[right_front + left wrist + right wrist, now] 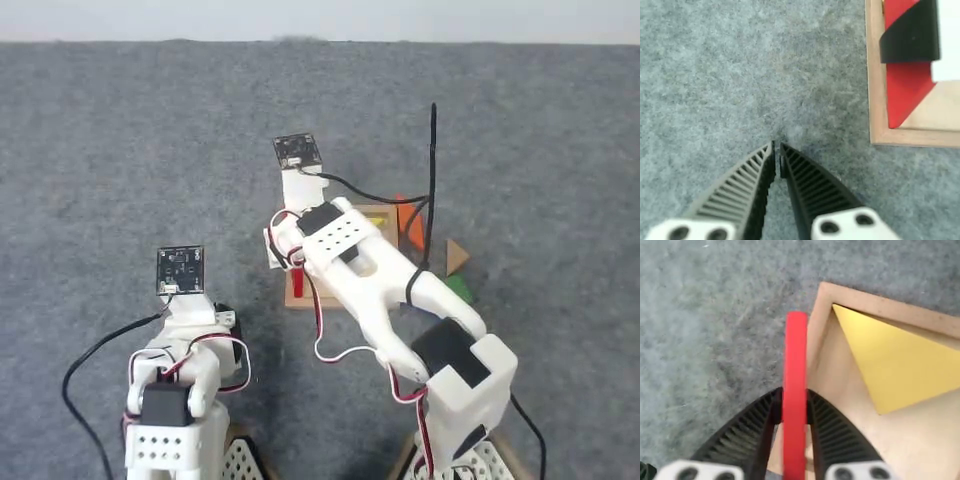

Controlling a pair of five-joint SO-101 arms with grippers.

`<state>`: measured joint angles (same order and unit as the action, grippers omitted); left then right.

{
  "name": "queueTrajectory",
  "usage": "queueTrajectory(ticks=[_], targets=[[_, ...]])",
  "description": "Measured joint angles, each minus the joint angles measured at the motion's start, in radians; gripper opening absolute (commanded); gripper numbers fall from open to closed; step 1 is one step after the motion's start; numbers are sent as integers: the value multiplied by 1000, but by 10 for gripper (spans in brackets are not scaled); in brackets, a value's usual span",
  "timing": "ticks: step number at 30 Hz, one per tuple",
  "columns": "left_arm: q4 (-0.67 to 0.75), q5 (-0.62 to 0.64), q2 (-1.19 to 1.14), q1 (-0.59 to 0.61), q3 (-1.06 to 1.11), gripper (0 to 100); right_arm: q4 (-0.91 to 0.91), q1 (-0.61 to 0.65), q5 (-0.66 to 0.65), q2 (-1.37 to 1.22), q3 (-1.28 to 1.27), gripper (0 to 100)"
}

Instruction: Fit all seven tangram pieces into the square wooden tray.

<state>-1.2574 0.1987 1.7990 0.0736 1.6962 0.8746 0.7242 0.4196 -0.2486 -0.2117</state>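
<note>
One yellow piece [895, 365] in tray [880, 305]; right tool [794, 396] grips red piece [796, 350] over rim; left tool [776, 146] closed, empty; tan piece [456, 256] outside tray.

light: bright, even — diffuse | shadows: soft, faint

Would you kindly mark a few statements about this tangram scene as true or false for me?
1. The right gripper holds a red piece on edge. True.
2. The yellow triangle lies on the carpet outside the tray. False: it lies inside the tray.
3. The left gripper is shut and holds nothing. True.
4. All seven pieces are in the tray. False: a green piece and a tan triangle lie on the carpet beside it.
</note>
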Motion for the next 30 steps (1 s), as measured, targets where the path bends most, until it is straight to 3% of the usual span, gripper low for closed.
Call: queueTrajectory(ticks=[12,30], targets=[[0,0,0,0,0,14,0,5,-5,0,0,147],[0,0,0,0,0,14,63,-106,-8,54,-2,147]])
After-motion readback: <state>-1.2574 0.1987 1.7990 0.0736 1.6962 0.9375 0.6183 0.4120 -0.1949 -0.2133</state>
